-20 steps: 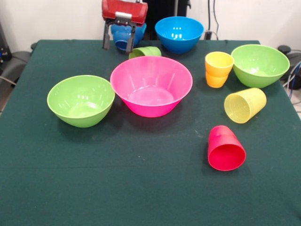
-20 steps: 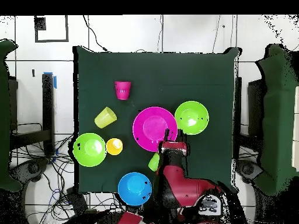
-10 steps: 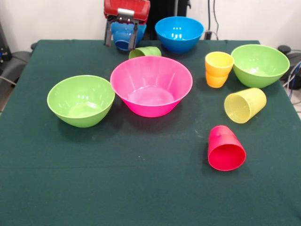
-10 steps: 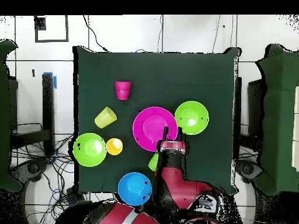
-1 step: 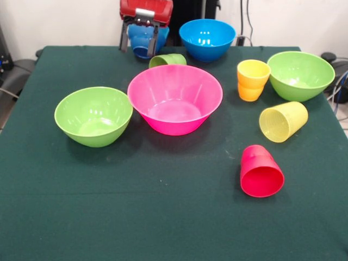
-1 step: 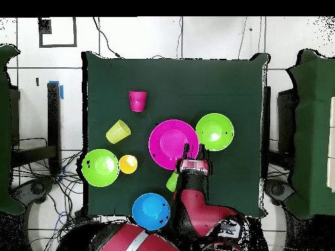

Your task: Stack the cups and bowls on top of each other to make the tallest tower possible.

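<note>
My gripper (image 5: pixel 139 52) hangs open above the gap between the pink bowl and a lime green bowl, its fingers spread in front of the small blue bowls (image 5: pixel 145 42), which sit nested together; it does not touch them. In the overhead view the arm (image 6: pixel 194 151) hides those bowls. A green cup (image 5: pixel 168 60) lies on its side just beside them. The big pink bowl (image 5: pixel 175 98) stands mid-table, with lime green bowls (image 5: pixel 93 116) (image 5: pixel 300 75) to either side. A medium blue bowl (image 5: pixel 207 39) stands at the back. The orange cup (image 5: pixel 253 80) is upright. The yellow cup (image 5: pixel 283 121) and the red cup (image 5: pixel 261 171) lie tipped over.
Everything rests on a dark green tablecloth (image 5: pixel 163 217). From overhead, the pink bowl (image 6: pixel 172 140) sits right in front of the gripper and the green cup (image 6: pixel 172 182) beside the arm. Cables and floor surround the table.
The gripper has risen a little and drawn slightly back toward the table's far edge. Its fingers stay spread. Bowls and cups have not moved.
</note>
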`<state>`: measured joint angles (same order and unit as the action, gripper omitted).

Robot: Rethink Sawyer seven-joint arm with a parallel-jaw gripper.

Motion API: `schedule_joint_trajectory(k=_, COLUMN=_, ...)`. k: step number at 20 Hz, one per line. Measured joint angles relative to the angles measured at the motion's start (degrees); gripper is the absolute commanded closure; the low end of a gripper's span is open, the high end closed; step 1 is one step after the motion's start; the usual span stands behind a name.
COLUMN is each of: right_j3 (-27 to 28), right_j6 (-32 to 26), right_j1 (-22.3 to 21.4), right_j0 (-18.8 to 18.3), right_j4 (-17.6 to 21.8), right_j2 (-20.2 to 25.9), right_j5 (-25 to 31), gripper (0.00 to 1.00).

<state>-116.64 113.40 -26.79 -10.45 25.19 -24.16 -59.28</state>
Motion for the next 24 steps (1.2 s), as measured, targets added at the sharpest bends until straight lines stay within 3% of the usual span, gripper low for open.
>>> schedule_joint_trajectory(k=12, right_j3=-1.1, right_j6=0.0, right_j1=1.0, right_j0=0.3, right_j4=-2.4, right_j2=-0.9, right_j5=-5.2, gripper=0.0)
schedule_joint_trajectory(k=18, right_j3=-3.8, right_j6=0.0, right_j1=4.9, right_j0=0.4, right_j4=-11.5, right_j2=-1.4, right_j5=-20.0, gripper=0.0)
schedule_joint_trajectory(k=21, right_j3=-6.8, right_j6=0.0, right_j1=7.6, right_j0=1.0, right_j4=-19.1, right_j2=-1.4, right_j5=-32.1, gripper=0.0)
schedule_joint_trajectory(k=24, right_j3=-8.3, right_j6=0.0, right_j1=8.4, right_j0=1.5, right_j4=-21.4, right_j2=-1.5, right_j5=-36.2, gripper=0.0)
